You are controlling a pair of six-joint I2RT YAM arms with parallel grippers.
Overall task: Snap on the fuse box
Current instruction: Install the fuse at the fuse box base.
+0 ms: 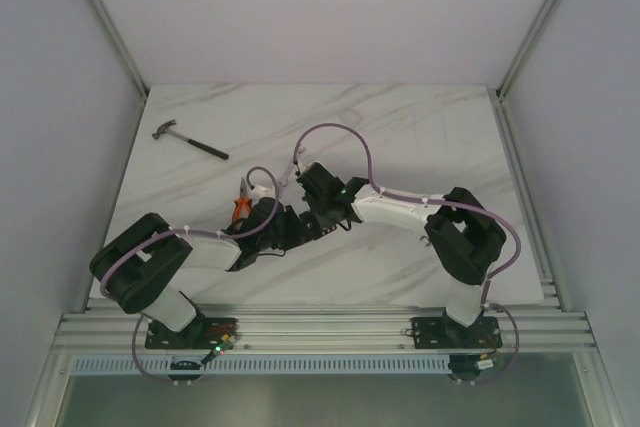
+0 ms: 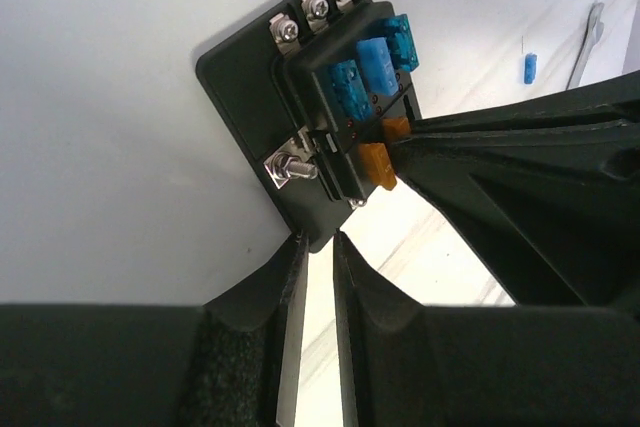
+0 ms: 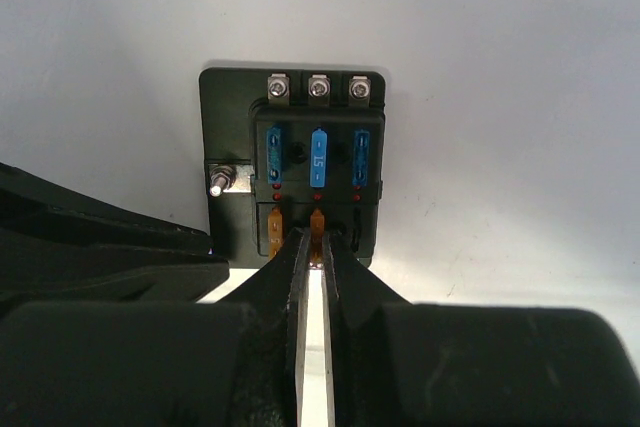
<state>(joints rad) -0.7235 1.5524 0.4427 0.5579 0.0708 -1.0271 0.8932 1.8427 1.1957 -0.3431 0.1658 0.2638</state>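
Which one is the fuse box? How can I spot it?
Look at the middle of the white marble table, where the two robot arms meet. The fuse box is the flat black block there. Unlike the hammer and orange-handled pliers, it has blue and amber fuses and three silver screws.

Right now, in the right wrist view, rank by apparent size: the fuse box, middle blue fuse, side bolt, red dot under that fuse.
1. fuse box, clearly largest.
2. middle blue fuse.
3. side bolt.
4. red dot, smallest.

white marble table [image 1: 420, 127], hammer [image 1: 190, 142] far left, orange-handled pliers [image 1: 241, 209], fuse box [image 3: 296, 162] near centre
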